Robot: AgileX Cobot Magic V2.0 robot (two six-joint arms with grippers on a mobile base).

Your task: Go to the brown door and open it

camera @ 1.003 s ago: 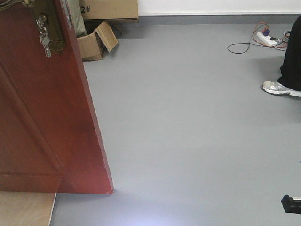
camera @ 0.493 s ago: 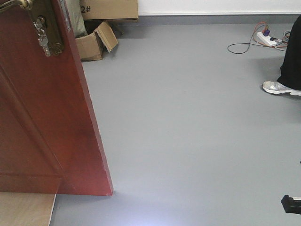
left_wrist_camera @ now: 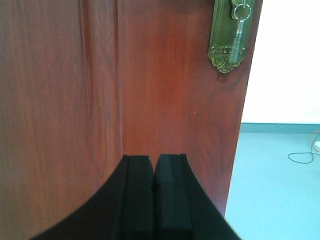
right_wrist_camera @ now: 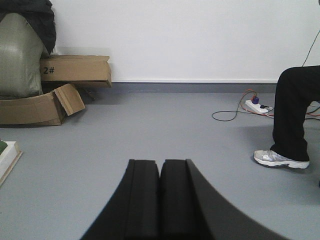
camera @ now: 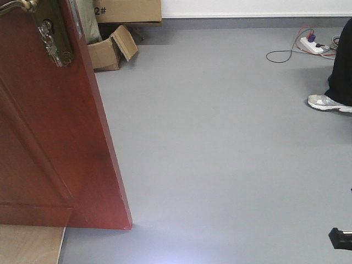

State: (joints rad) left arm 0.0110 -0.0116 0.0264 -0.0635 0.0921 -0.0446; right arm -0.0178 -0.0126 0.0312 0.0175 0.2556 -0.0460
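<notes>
The brown door fills the left of the front view, swung ajar, with its brass lever handle and lock plate with hanging keys at the top left. In the left wrist view the door is close in front, its lock plate and key at the upper right. My left gripper is shut and empty, right at the door's face; I cannot tell if it touches. My right gripper is shut and empty above bare grey floor.
Open cardboard boxes lie by the far wall behind the door's edge. A power strip with cables and a person's leg and shoe are at the right. A wooden board lies under the door's bottom.
The door has swung slightly further left; the keys on the lock plate have shifted with it. The grippers' views have no earlier frames.
</notes>
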